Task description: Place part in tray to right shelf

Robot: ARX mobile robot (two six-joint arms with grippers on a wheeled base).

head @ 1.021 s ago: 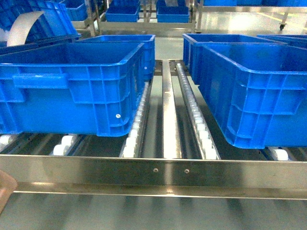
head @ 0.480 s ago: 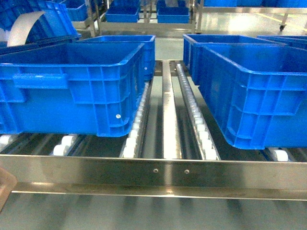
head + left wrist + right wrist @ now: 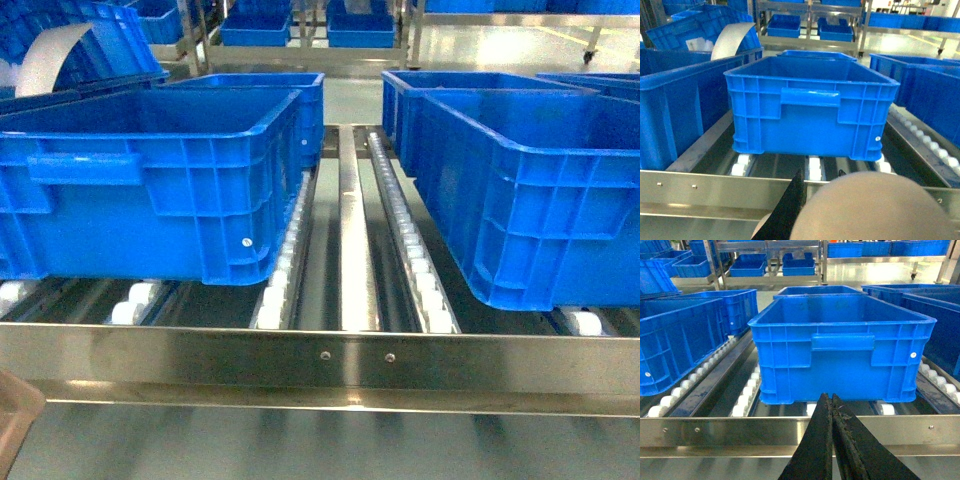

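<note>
The shiny stainless-steel flow rack [image 3: 200,355] with its lanes of white rollers fills the head view from 9 to 3 o'clock: one rack, and I judge it to be the right shelf I am meant to reach. Two large blue plastic crates stand on it in front, one at 10 o'clock [image 3: 150,180] and one at 2 o'clock [image 3: 530,190], with an open roller lane between them at 12. More crates stand behind; I cannot count them surely.

One pale beige-pink scoop-shaped tray [image 3: 12,420] shows only as a corner at 7 o'clock in the head view. It bulks large and rounded at the bottom of the left wrist view, in front of the rail.

My left hand [image 3: 790,205] shows one black finger beside the tray; I cannot tell whether it grips. My right hand [image 3: 830,402] has its fingers pressed together on nothing, pointing at the rail.

The small bright-blue block part is nowhere in sight, perhaps inside the tray.

The rail carries two small screws [image 3: 324,355] near 6 o'clock.

I judge this the carrying-in step; next the tray must rise over the rail onto the open rollers, kept level.
</note>
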